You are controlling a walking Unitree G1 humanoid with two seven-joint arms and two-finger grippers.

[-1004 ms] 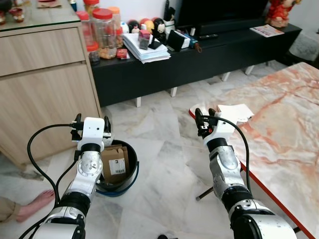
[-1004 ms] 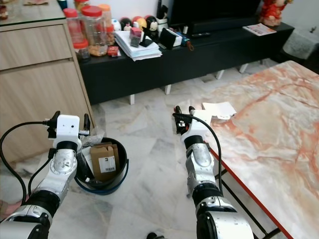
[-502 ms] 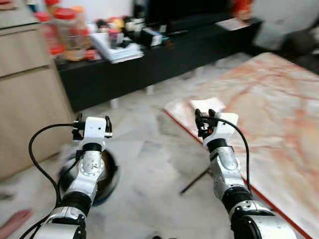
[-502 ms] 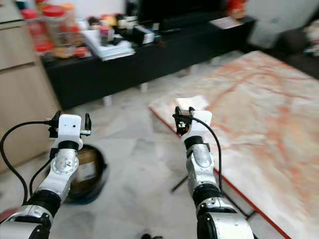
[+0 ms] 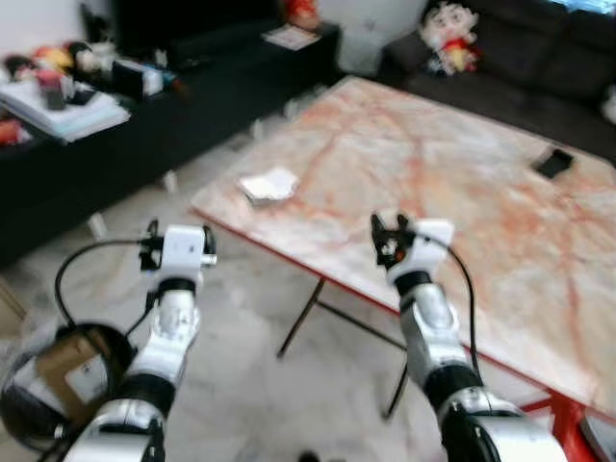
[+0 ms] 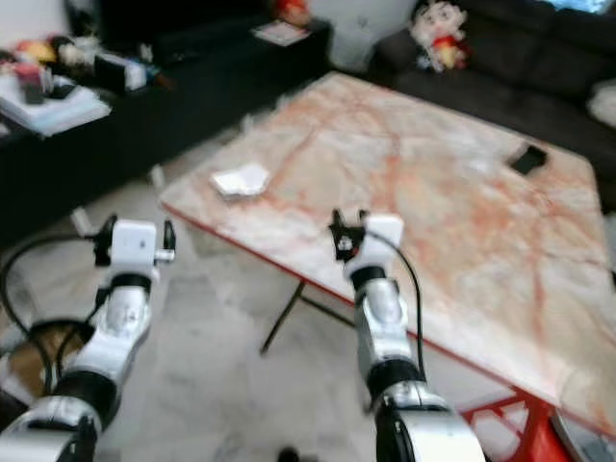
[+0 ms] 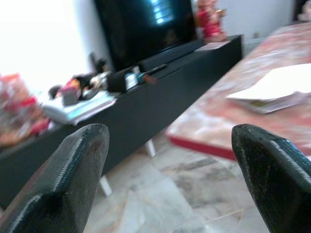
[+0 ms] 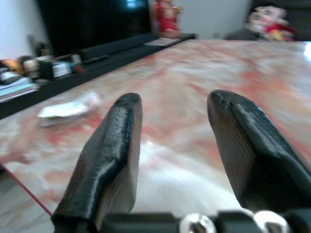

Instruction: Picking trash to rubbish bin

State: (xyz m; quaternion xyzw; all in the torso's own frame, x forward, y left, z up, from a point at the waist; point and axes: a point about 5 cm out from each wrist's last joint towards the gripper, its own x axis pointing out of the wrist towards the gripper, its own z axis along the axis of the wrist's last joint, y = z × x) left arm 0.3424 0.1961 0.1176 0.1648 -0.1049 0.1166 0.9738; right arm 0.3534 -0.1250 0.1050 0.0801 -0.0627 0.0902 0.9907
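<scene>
Trash, a white crumpled paper (image 5: 269,185), lies near your table's (image 5: 500,221) left corner. Both pincers, left (image 5: 177,239) and right (image 5: 390,234), gape wide and empty. You're approaching; next, reach the left pincer toward the paper.

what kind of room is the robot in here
Most likely a home living room: a dark sofa with a plush doll on it, a low black TV console and a marble-topped table.

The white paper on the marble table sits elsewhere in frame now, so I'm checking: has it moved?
No. The white paper lies by the same corner of the marble table; the camera turned.
</scene>
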